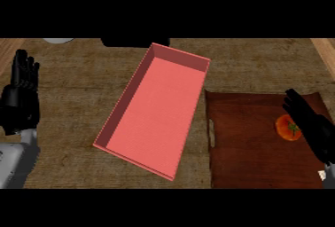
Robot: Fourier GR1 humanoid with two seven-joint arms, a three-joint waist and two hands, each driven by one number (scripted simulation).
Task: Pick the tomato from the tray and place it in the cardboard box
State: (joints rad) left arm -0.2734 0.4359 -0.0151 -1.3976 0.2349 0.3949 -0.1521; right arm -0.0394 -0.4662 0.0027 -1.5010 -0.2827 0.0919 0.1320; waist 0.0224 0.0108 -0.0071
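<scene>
An orange-red tomato [286, 128] with a green stem lies on the dark brown tray [245, 142] at the right. My right hand [313, 124] hovers over the tray's right side, fingers straight and open, just beside the tomato and partly covering its right edge. A long, shallow pink-red box [157, 111] lies tilted in the middle of the wooden counter, open and with nothing inside. My left hand [20, 97] rests open at the far left edge, fingers pointing up, far from the box and the tray.
A dark object [134, 42] and a pale round object [59, 41] sit at the counter's far edge. A lighter wooden strip [325, 51] runs along the counter's right edge.
</scene>
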